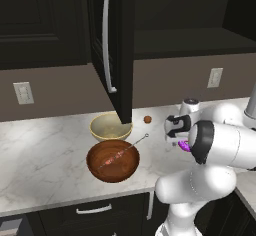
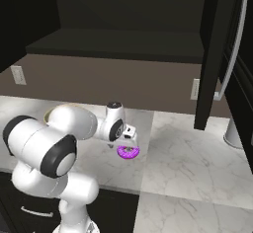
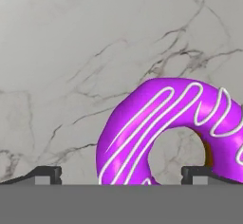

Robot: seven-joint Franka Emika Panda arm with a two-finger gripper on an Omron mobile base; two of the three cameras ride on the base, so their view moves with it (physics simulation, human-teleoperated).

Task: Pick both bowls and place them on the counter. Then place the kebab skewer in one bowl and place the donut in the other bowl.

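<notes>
A purple donut (image 3: 161, 128) with thin white icing stripes lies flat on the white marble counter (image 1: 40, 155). In the hand view it sits close below the camera, toward the right, between the two dark fingertips (image 3: 45, 174), which stand wide apart and touch nothing. One tip is off to the donut's left on bare marble; the other overlaps the donut's right side in the view. In the right base view the gripper (image 2: 129, 137) hangs just above the donut, which rests around the middle of the counter's depth.

To the donut's left in the left base view, well apart from it, stands the brown bowl (image 1: 113, 161), near the front edge. The skewer (image 1: 123, 152) lies inside it, tilted, with its looped end sticking out over the far right rim. Just behind the brown bowl, rims close together, stands the cream bowl (image 1: 110, 126). Between that bowl and the arm, a small brown ball (image 1: 147, 119) sits alone toward the back of the counter.

An open dark cabinet door (image 1: 117, 45) with a long pale handle hangs above the counter, its lower corner covering part of the cream bowl's far rim in the left base view. Two wall outlets (image 1: 23, 92) are set in the brown backsplash. Dark drawers (image 1: 95, 211) run below the counter.
</notes>
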